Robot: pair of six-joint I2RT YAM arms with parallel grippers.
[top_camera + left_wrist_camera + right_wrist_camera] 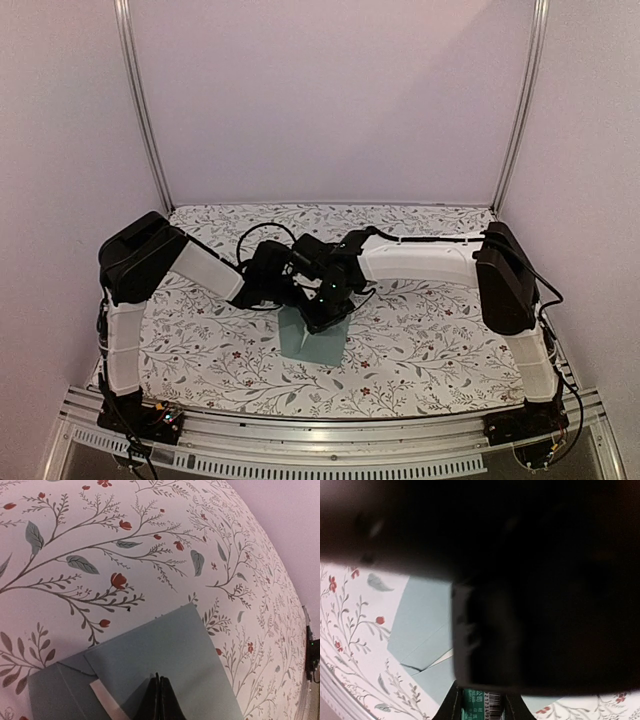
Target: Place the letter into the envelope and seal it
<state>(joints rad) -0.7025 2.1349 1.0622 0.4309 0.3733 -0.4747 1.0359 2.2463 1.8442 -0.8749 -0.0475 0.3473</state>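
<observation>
The pale teal envelope (316,346) lies flat on the floral table near the front middle. It also shows in the left wrist view (170,647) and the right wrist view (417,617). My left gripper (160,695) is shut, its tips resting on the envelope's folded flap. A whitish strip (106,698) shows at the flap's edge. My right gripper (487,707) is shut on a green-and-white glue stick (487,702) just above the envelope. The left arm's dark body blocks most of the right wrist view. The tan letter is not visible. Both grippers meet over the envelope's far end (305,300).
The floral tablecloth (430,340) covers the table. Pale walls with metal posts (140,110) stand on three sides. A metal rail (330,440) runs along the front edge. Both forearms cross the middle of the table.
</observation>
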